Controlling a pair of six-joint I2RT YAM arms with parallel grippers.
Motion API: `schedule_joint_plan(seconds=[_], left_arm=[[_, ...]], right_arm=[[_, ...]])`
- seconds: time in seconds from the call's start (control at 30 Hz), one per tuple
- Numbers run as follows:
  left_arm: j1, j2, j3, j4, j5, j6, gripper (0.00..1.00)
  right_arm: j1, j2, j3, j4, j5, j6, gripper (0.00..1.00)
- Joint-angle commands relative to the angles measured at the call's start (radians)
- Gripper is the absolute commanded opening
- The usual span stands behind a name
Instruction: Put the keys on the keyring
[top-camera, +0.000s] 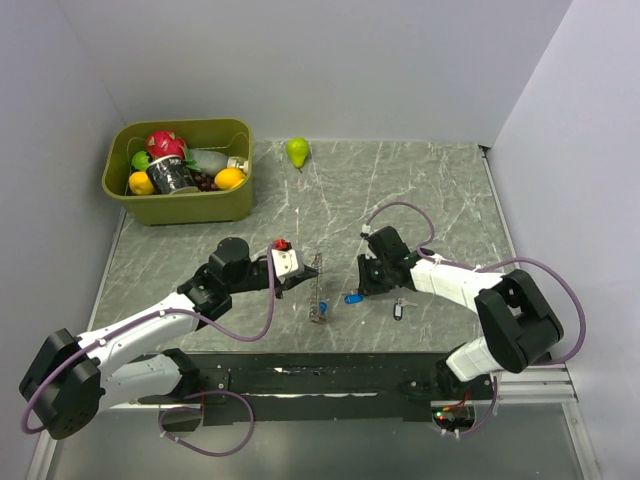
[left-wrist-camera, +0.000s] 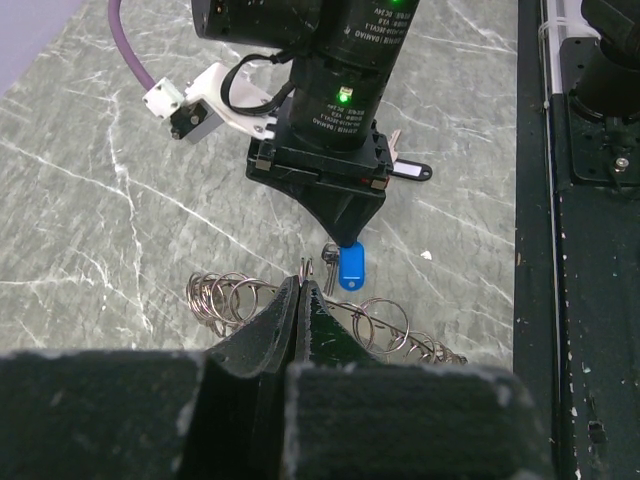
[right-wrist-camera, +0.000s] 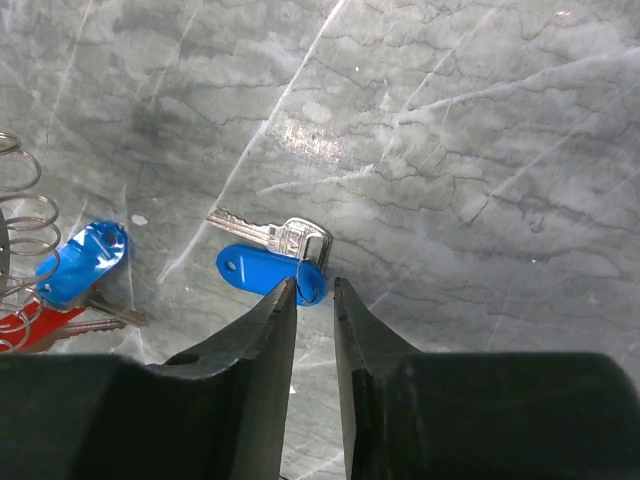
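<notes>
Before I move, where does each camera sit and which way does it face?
Top external: above and behind the bases, looking down on the grey marbled table; left arm and right arm show.
Left wrist: on the left arm, facing past its left hand, shut on the thin grey metal keyring, towards the right hand.
Right wrist: on the right arm, looking steeply down past its own fingers.
Shared: both wrist views show the loose small metal key with the blue plastic tag.

White arm links, black joints, purple cables, green status light, dark wedge-shaped jaws
</notes>
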Motion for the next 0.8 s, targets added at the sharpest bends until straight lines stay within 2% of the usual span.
schedule_joint_plan(seconds=[0.0,0.07,0.1,0.17,0.6,0.77], left_arm=[[0.002,-0.003,0.027,0.056,0.021,0.024,0.01],[0.002,-0.001,0.03,0.056,0.009,0.023,0.01],[0.002,0.0,0.031,0.053,0.007,0.023,0.01],[0.002,0.0,0.033,0.052,0.004,0.023,0.01],[0.002,-0.008,0.034,0.039,-0.01,0.026,0.01],[0.002,-0.018,0.027,0.043,-0.017,0.029,0.01]], right_arm=[[0.005,0.024,0.03,0.022,0.0,0.002,0.25],[0.005,0.031,0.038,0.012,0.015,0.007,0.17],[0.005,0.033,0.038,0.009,0.018,0.013,0.09],[0.005,0.024,0.035,0.012,0.023,0.016,0.0],[0.012,-0.127,0.027,0.003,-0.002,-0.128,0.0],[0.012,-0.206,0.036,0.035,-0.193,-0.208,0.0]])
